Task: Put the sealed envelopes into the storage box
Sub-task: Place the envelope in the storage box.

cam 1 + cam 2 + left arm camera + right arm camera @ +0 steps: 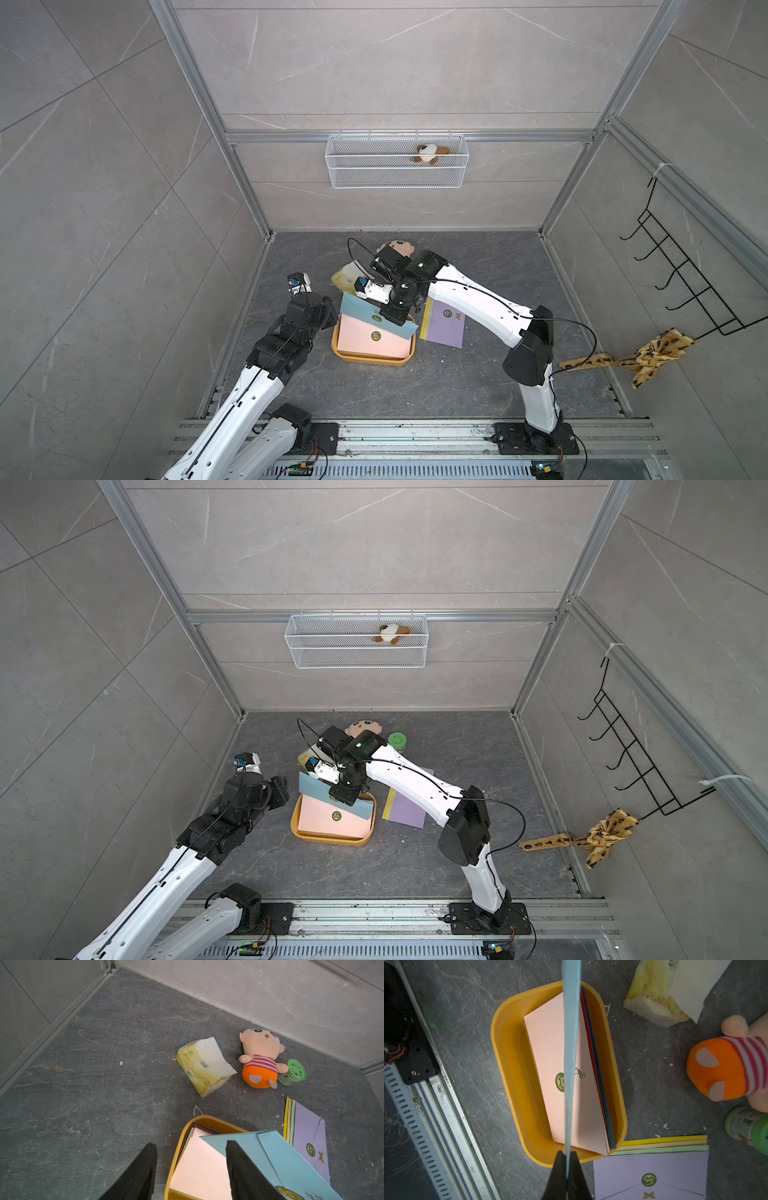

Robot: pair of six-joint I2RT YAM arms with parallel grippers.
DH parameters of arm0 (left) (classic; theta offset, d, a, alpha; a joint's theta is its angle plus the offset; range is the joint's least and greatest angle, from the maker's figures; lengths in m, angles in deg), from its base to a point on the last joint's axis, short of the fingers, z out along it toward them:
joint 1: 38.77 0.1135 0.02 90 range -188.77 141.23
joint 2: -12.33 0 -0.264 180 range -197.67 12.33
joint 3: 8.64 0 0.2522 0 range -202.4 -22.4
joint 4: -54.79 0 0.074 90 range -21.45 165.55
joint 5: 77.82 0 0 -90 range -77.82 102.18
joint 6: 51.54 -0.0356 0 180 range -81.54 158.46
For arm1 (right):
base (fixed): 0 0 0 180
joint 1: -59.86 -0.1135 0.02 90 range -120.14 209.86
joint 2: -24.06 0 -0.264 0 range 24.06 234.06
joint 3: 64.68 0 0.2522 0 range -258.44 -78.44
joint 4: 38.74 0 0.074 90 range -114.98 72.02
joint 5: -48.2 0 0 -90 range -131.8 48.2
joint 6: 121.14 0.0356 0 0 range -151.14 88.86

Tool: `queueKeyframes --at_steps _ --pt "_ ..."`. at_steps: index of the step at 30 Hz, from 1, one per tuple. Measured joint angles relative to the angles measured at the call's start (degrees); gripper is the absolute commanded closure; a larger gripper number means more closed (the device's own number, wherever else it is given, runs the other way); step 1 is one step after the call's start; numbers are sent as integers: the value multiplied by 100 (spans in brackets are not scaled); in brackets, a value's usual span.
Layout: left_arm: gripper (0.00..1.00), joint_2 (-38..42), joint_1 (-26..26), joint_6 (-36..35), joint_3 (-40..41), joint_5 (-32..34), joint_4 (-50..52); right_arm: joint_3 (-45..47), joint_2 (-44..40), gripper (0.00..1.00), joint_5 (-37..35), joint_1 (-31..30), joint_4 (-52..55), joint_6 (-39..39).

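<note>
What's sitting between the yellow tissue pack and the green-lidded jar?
The plush doll lies between the tissue pack and the jar; the left wrist view shows it.

The storage box (370,360) holds a stack of envelopes (361,341); a second envelope pile (446,332) lies just right of it. Tissue pack (202,1068) and plush doll (259,1059) lie behind.
</note>
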Motion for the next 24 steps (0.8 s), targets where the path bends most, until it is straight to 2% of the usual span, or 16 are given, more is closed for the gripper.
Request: queueKeyframes --at_steps 8,19,20,21,22,24 --pt "39 164 0 2 15 109 81 -313 516 100 -114 -199 262 -341" --pt "35 190 0 337 367 -179 116 -201 579 100 -170 -282 356 -597" --pt "35 179 0 365 393 -199 120 -201 586 96 -173 -295 354 -597" --pt "34 168 0 396 417 -212 122 -201 595 86 -173 -313 356 -590" --pt "33 168 0 415 426 -223 129 -201 601 81 -173 -326 356 -588" --pt "33 168 0 448 426 -251 127 -201 601 76 -175 -343 352 -629"
